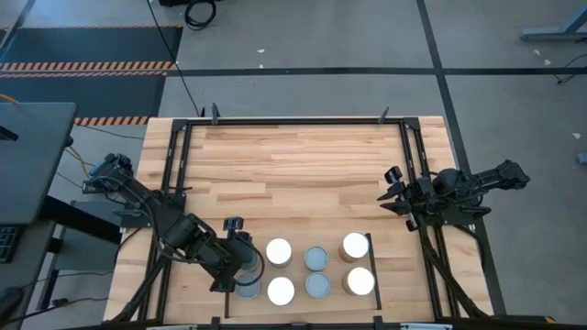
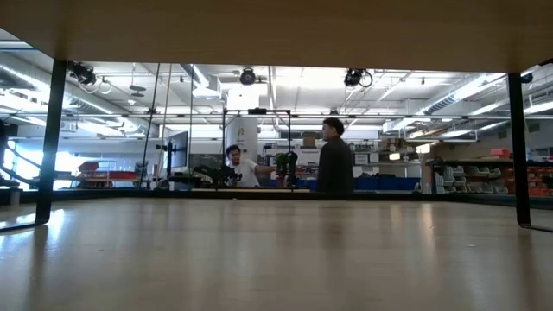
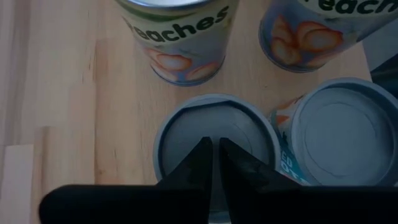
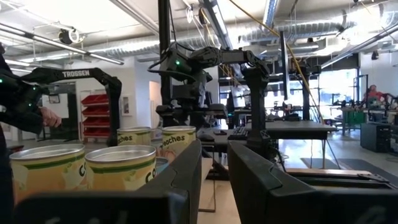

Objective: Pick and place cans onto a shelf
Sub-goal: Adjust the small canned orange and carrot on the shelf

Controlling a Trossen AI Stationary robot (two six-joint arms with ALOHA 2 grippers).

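Several cans stand upright on the shelf, a light-wood panel between black rails at the table's near edge. Some have white tops and some grey tops. My left gripper is shut at the shelf's left end. In the left wrist view its tips sit over the middle of a grey-topped can, with a second grey-topped can beside it and two peach cans beyond. My right gripper waits at the table's right side, holding nothing, its fingers a narrow slit apart. My left gripper points steeply down at the grey top of the can at the shelf's left end, fingers shut together. I cannot tell whether the tips touch the lid or hang just above it. The can stands upright on the shelf.
Black frame rails run around the wooden tabletop, bare at the middle and far side. The low view looks under the shelf board, between its black legs. People stand in the room beyond.
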